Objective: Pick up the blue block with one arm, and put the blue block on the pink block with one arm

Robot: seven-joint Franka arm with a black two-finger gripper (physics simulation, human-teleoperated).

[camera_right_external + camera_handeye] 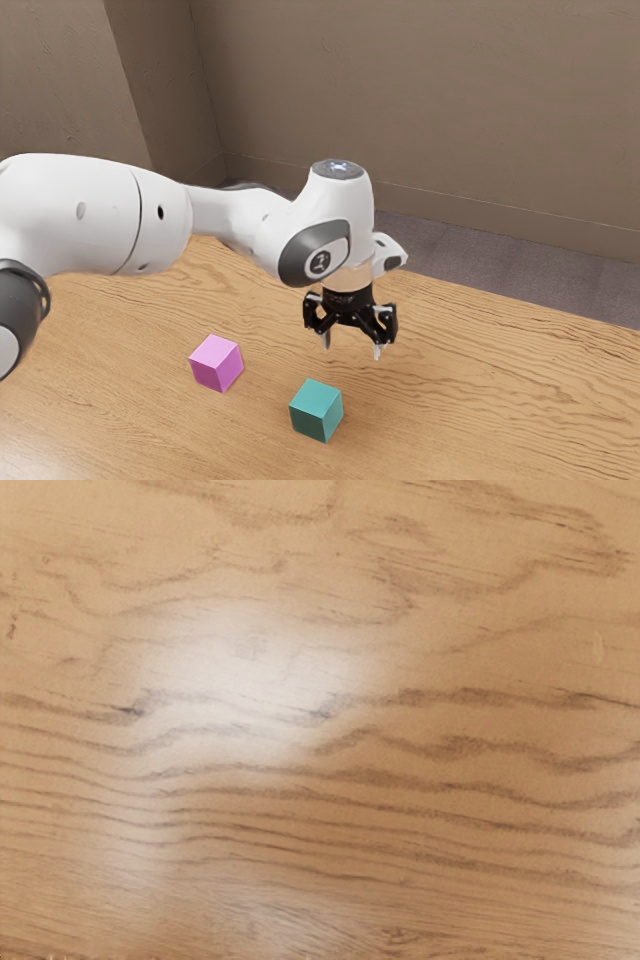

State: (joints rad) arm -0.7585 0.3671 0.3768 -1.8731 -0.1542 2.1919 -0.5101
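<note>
Black two-finger gripper (351, 345): fingers spread, empty, above the wooden table (500, 390). Small teal-blue cube (316, 409): resting on the table near the gripper, apart from the pink cube (216, 362). Judged light, rigid and smooth-faced; grip two opposite flat sides at mid-height.

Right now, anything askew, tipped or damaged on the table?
Nothing stands out. The pink block and blue block sit flat and apart on the table; the gripper hangs open above bare wood, holding nothing.
</note>
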